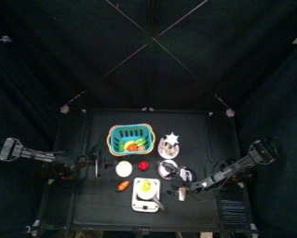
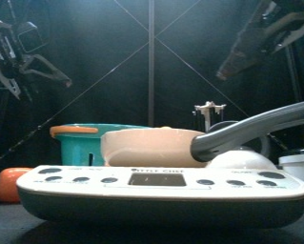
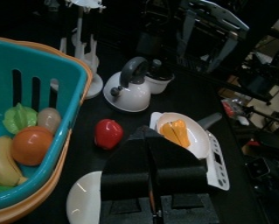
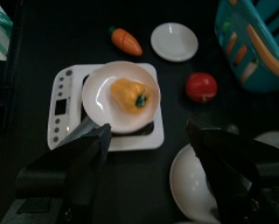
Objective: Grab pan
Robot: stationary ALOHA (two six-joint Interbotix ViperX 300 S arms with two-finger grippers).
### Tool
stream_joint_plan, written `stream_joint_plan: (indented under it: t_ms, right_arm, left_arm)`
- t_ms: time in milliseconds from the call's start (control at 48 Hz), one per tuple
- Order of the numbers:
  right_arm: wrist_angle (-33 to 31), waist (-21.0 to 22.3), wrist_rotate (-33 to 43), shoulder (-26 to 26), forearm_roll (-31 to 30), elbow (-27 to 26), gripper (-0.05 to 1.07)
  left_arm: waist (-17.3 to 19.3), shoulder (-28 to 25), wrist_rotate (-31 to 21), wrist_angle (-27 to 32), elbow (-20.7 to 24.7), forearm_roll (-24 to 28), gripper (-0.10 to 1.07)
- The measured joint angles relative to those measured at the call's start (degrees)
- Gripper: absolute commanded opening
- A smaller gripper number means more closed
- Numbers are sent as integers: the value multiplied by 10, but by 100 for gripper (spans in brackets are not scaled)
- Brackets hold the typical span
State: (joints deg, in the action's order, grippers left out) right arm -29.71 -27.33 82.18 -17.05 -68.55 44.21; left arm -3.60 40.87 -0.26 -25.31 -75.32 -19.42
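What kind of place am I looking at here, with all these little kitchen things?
Probably a robot test booth set up as a play kitchen: black curtains close in a small table, two black arms reach in from the sides, and toy food fills a teal basket beside a white toy cooktop.

I see the black table (image 1: 88, 200) with a white toy cooktop just ahead of my right claw (image 4: 149, 131), a white kettle (image 4: 205, 185) close beneath it and the pan (image 1: 168, 168) beside that. Further out from the claw lie a carrot (image 4: 126, 39), white disc (image 4: 174, 40), red fruit (image 4: 201, 87), teal basket (image 4: 258, 44) and a star-marked silver piece (image 1: 172, 139)
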Motion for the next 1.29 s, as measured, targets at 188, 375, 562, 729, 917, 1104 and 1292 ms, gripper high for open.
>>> stream_joint_plan:
  t_ms: [188,375,562,729,917,1104,1292]
  right_arm:
    - [23,20,0,84,-62,-52,99]
    - [35,29,-1,144,-73,-85,99]
    - [43,31,-1,157,-69,-95,99]
    - [47,35,-1,178,-69,-101,99]
    - [50,44,-1,197,-69,-114,99]
    - [65,56,-1,216,-69,-119,99]
    - [86,70,-1,240,-73,-129,99]
  left_arm:
    - [-1,0,1,0,-2,-1,-3]
    - [-2,0,1,1,-2,-3,-3]
    - [-13,0,0,1,-2,0,4]
    - [-41,-19,2,5,12,24,30]
    - [-49,-69,2,10,31,51,66]
    - [-53,-106,2,10,46,60,89]
    - [-54,-120,2,10,50,64,94]
